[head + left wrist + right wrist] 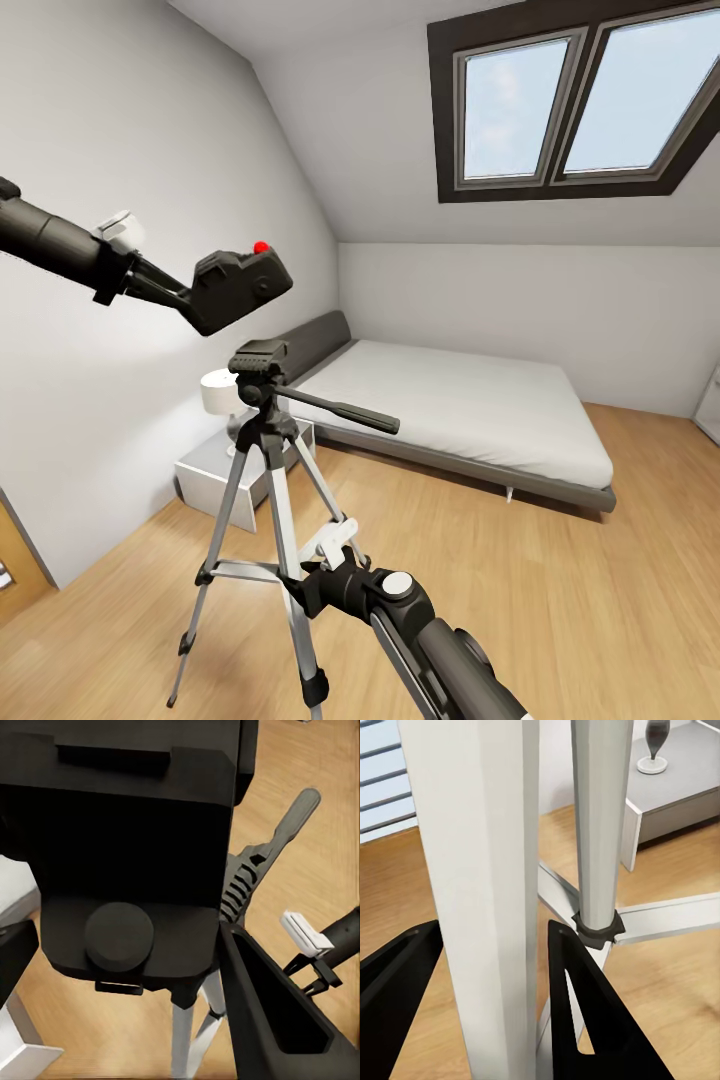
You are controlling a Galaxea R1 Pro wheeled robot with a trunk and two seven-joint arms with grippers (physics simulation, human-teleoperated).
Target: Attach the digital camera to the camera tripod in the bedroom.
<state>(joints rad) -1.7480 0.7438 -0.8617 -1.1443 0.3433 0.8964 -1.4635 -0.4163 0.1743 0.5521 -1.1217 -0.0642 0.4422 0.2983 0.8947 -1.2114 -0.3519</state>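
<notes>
**Soft daylight, flat render**

The bedroom is bright and evenly lit. Daylight comes through the skylight [575,100], whose panes show pale blue sky without glare. The walls shade gently from white to light grey; the darkest shading lies under the bed [470,410] and along the wall corner. Shadows on the floor [560,600] are faint and soft-edged. The head view stretches straight lines toward its edges, a wide-angle look. In the left wrist view the camera [127,832] is a near-black mass with little surface detail. In the right wrist view the tripod [480,892] leg is pale, nearly washed out. All frames look slightly soft.
</notes>
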